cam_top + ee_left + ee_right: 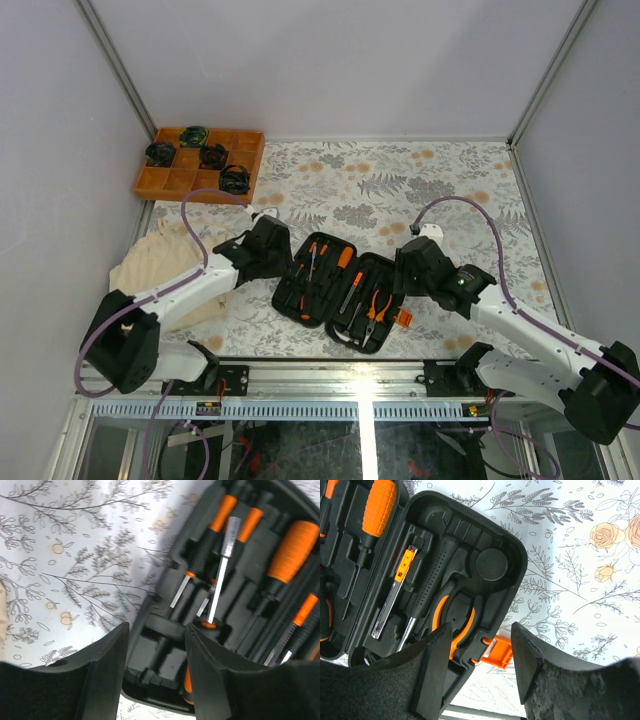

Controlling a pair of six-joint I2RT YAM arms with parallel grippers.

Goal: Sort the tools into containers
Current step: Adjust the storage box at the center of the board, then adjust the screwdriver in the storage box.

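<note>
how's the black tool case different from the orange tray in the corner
Colour: the tool case is black, the tray orange.
Build: the case is hinged and lies open with moulded tool-shaped slots; the tray is a flat grid of square cells.
Contents: the case holds orange-handled tools, the tray round dark coiled items.
Place: the case sits near and central, the tray far left.
Both keep their contents in compartments.

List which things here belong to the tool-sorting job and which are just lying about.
Belong to the job: black tool case, screwdrivers, pliers, hammer, all lying in the case's slots.
Lying about: orange gridded tray, black-green coils in it, beige cloth.
</note>
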